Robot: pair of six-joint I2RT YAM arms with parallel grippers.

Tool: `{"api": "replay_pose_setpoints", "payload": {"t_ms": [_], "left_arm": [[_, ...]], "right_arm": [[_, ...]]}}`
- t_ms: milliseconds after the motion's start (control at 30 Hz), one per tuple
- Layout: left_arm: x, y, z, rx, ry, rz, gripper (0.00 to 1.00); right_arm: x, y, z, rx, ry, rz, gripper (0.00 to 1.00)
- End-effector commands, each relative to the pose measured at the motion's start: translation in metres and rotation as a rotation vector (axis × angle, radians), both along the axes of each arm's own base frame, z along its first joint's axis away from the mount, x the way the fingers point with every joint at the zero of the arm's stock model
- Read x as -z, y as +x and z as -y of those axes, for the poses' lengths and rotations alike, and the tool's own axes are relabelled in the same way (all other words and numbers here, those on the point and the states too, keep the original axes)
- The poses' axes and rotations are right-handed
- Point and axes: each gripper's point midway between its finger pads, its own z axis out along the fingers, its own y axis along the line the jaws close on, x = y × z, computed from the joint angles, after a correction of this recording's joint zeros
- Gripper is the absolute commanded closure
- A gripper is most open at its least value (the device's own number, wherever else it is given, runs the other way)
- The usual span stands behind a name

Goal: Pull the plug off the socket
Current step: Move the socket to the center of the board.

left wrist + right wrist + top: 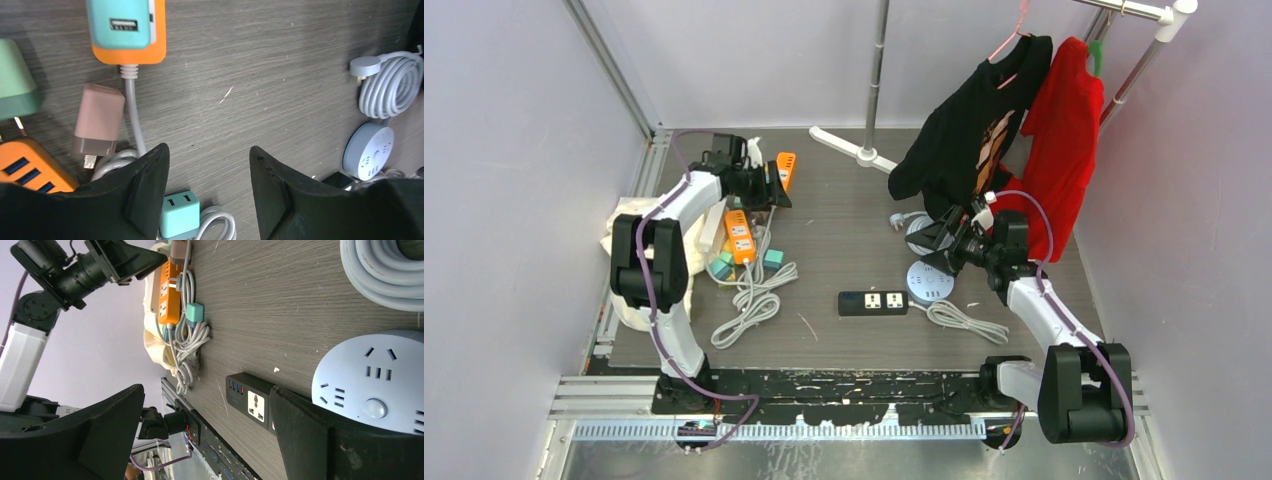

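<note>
From above, the left pincer (772, 187) hangs at the counter's (844, 215) far left corner beside the orange socket strip (786, 167). Bare counter lies mid-way, toward the black power strip (873, 302).

At the left wrist, its fingers stand apart and empty. The teal plug (120, 22) sits in the orange strip at the top edge.

At the right wrist, the right pincer (206, 390) gapes wide and empty over the round white socket (370, 385).
</note>
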Motion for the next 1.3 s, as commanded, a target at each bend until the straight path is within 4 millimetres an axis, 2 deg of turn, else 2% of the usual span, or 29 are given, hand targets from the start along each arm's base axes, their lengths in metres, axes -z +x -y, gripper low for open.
{"api": "replay_pose_setpoints", "payload": {"t_ms": [0, 167, 333, 433, 633, 800, 1000, 1267], "left_arm": [[-0.012, 0.006, 0.017, 0.015, -0.003, 0.090, 0.41], [0.020, 0.003, 0.001, -0.042, 0.216, 0.031, 0.41], [0.040, 0.003, -0.015, -0.044, 0.442, -0.022, 0.40], [0.048, 0.005, -0.019, -0.046, 0.489, -0.034, 0.41], [0.063, 0.009, -0.025, -0.058, 0.536, -0.068, 0.50], [0.062, 0.010, -0.023, -0.044, 0.551, -0.076, 0.51], [0.039, 0.012, -0.022, -0.032, 0.583, 0.015, 0.48], [0.027, 0.014, -0.029, -0.063, 0.605, 0.068, 0.50]], "right_arm": [[-0.013, 0.006, 0.003, 0.009, -0.015, 0.073, 0.00], [-0.013, 0.005, 0.004, 0.011, -0.017, 0.074, 0.00], [-0.012, 0.005, 0.004, 0.011, -0.019, 0.075, 0.00], [-0.012, 0.005, 0.004, 0.012, -0.020, 0.073, 0.00], [-0.011, 0.005, 0.005, 0.012, -0.024, 0.073, 0.00], [-0.011, 0.005, 0.005, 0.012, -0.026, 0.075, 0.00], [-0.009, 0.005, 0.005, 0.013, -0.027, 0.071, 0.00], [-0.010, 0.006, 0.005, 0.014, -0.027, 0.073, 0.00]]}}
